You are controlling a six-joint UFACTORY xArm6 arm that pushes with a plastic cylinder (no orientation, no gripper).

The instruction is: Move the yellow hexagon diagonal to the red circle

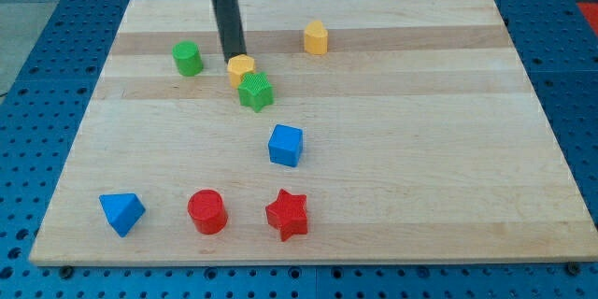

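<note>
The yellow hexagon (pixel 241 67) lies in the upper middle of the board, touching the green star (pixel 255 92) just below and to its right. My tip (pixel 234 57) stands at the hexagon's upper left edge, touching or nearly touching it. The red circle (pixel 206 211) sits near the view's bottom, left of centre, far below the hexagon.
A green cylinder (pixel 188 58) is left of my tip. A second yellow block (pixel 316 37) sits at the upper middle, right of the hexagon. A blue cube (pixel 286 145) is mid-board. A blue triangle (pixel 122 212) and a red star (pixel 287 214) flank the red circle. The wooden board (pixel 448 149) lies on a blue perforated table.
</note>
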